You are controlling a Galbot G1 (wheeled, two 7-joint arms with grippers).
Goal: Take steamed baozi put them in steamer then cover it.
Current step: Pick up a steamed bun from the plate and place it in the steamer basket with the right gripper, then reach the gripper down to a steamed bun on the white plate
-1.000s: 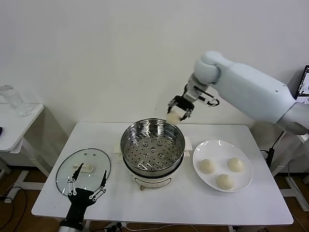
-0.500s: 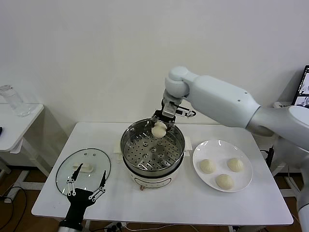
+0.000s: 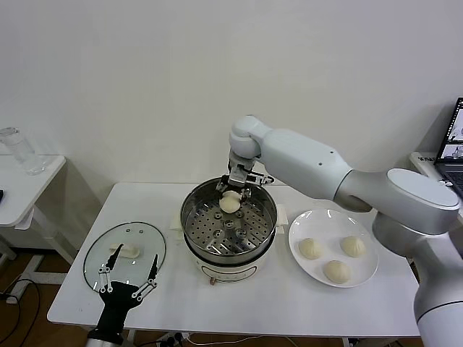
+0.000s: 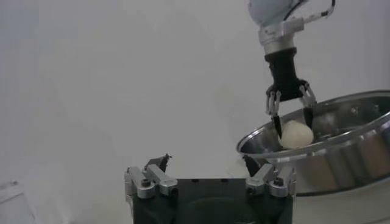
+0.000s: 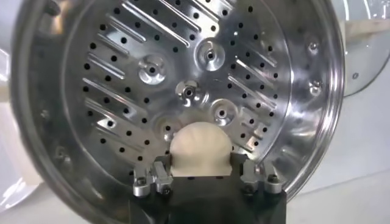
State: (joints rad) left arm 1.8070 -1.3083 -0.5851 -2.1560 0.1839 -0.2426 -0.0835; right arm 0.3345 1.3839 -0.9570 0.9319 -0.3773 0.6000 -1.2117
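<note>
Head view shows the right pincer holding a soft, light baozi by its sides inside the steamer, needing only gentle pressure.

The white bench carries the steamer centrally, a glass lid beyond the left fingers, and a white plate opposite.

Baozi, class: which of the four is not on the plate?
The baozi between the right gripper fingers, over the steamer; the other three lie on the plate.
</note>
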